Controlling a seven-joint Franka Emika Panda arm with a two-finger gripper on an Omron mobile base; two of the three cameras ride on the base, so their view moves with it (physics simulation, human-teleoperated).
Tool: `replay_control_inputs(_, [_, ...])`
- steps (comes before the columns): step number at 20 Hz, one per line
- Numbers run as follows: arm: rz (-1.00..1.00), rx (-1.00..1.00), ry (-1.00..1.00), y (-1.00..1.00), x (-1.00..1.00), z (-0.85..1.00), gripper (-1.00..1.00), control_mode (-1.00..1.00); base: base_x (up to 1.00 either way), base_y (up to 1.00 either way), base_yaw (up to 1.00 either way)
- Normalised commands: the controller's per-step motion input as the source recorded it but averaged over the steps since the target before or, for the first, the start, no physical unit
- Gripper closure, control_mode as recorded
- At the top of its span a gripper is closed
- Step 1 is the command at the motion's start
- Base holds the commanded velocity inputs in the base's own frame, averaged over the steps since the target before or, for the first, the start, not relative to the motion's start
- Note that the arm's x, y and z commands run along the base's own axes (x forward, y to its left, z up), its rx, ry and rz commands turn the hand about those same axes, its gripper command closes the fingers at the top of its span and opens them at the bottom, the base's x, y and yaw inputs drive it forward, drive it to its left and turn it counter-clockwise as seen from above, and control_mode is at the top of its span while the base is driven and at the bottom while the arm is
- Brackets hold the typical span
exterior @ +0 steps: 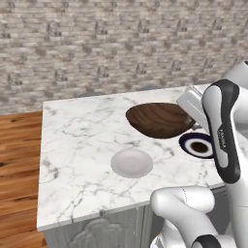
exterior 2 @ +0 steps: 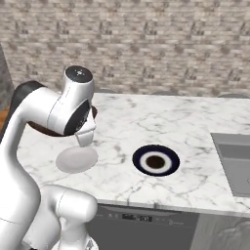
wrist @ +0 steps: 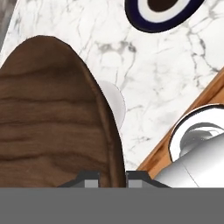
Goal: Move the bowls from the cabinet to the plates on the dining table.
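Observation:
My gripper (wrist: 112, 177) is shut on the rim of the wide dark brown wood-grain bowl (wrist: 52, 118), which hangs tilted above the white marble dining table (exterior: 77, 140). In the left base view the bowl (exterior: 157, 120) hovers behind the pale whitish-grey plate (exterior: 131, 162) and to the left of the dark navy plate (exterior: 198, 145). The right base view shows my arm covering most of the bowl (exterior 2: 41, 129), with the pale plate (exterior 2: 76, 159) beneath the hand and the navy plate (exterior 2: 156, 160) to its right. In the hand view a sliver of the pale plate (wrist: 114, 103) peeks past the bowl's edge, and the navy plate (wrist: 162, 13) lies beyond.
A grey recessed panel (exterior 2: 232, 161) sits in the tabletop at the far right. Wooden floor (exterior: 19, 169) lies left of the table, and a brick wall (exterior: 121, 43) stands behind it. Grey cabinet fronts (exterior 2: 146, 219) run below the near edge.

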Motion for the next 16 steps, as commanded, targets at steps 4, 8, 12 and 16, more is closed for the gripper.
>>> replay_control_inputs(4, [0.0, 0.04, 0.0, 0.1, 0.0, -0.18, 1.0, -1.0, 0.0, 0.0, 0.0])
replay_control_inputs(8, [0.0, 0.0, -0.03, 0.07, 0.0, -0.32, 1.0, -1.0, 0.0, 0.0, 0.0])
replay_control_inputs(12, [0.0, -0.05, -0.08, 0.07, 0.0, -0.17, 1.0, -1.0, 0.0, 0.0, 0.0])
replay_control_inputs(16, [0.0, -0.04, -0.04, 0.09, 0.0, -0.22, 1.0, -1.0, 0.0, 0.0, 0.0])
